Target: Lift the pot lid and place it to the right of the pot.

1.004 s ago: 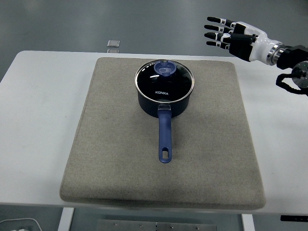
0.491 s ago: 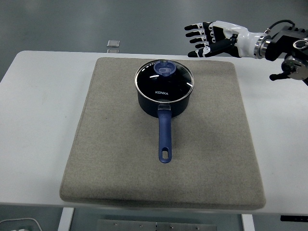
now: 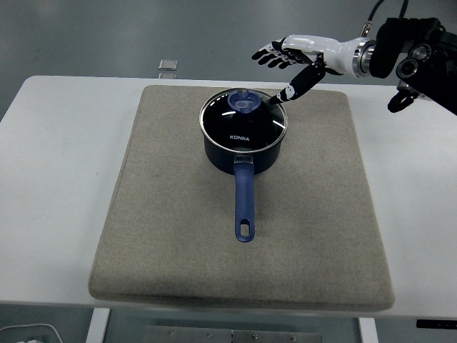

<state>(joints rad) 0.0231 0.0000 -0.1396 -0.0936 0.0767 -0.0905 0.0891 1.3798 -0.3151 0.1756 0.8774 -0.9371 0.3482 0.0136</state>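
While the pot lid sits on the pot at the back of the grey mat, I see my right hand above and right of the pot, fingers spread, gripping nothing

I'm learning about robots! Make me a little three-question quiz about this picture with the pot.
1. True or false: the lid sits on the pot.
2. What lies under the pot: A) a tray, B) a grey mat, C) bare table?
3. Which way does the pot's handle point: toward the table's near edge or far edge?

Key: 1 true. 2 B. 3 near edge. Bonus fact: the right hand is open, up by the lid's far right side, holding nothing.
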